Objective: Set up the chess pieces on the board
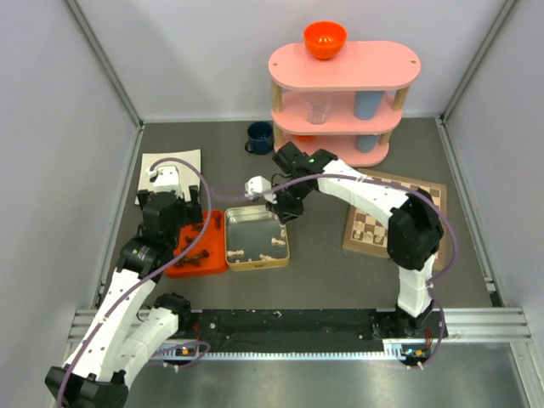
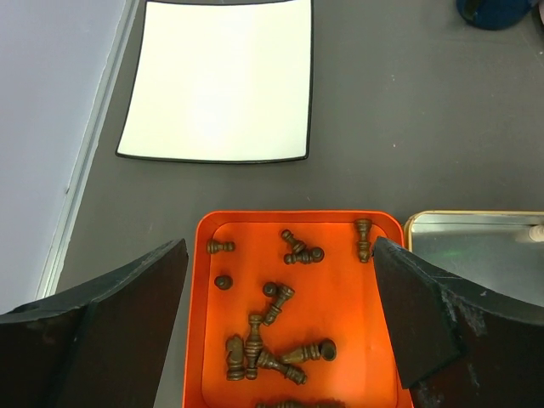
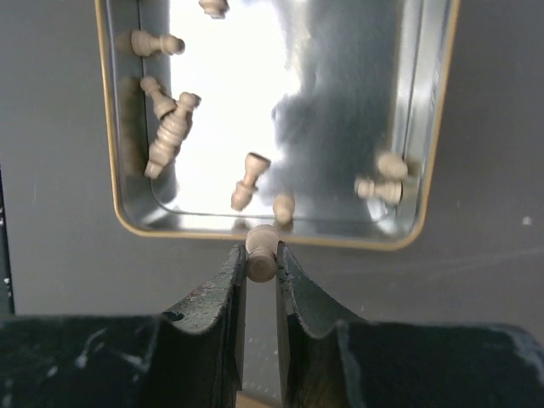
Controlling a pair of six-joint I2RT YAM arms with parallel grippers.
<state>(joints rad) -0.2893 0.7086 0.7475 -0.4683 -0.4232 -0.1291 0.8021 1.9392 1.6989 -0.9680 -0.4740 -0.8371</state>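
Observation:
My right gripper (image 3: 262, 259) is shut on a pale cream chess piece (image 3: 262, 253) and holds it above the right rim of the silver tin (image 3: 425, 170). Several more cream pieces (image 3: 166, 140) lie inside the tin. In the top view the right gripper (image 1: 285, 208) hangs over the tin's far right corner. My left gripper (image 2: 280, 255) is open and empty above the orange tray (image 2: 340, 297), where several dark pieces (image 2: 255, 344) lie on their sides. The chessboard (image 1: 364, 229) lies at the right, mostly hidden by the right arm.
The tin (image 1: 257, 267) and the orange tray (image 1: 208, 259) sit side by side at centre left. A white square mat (image 2: 217, 81) lies beyond the tray. A blue mug (image 1: 260, 136) and a pink shelf (image 1: 344, 93) with an orange bowl (image 1: 325, 38) stand at the back.

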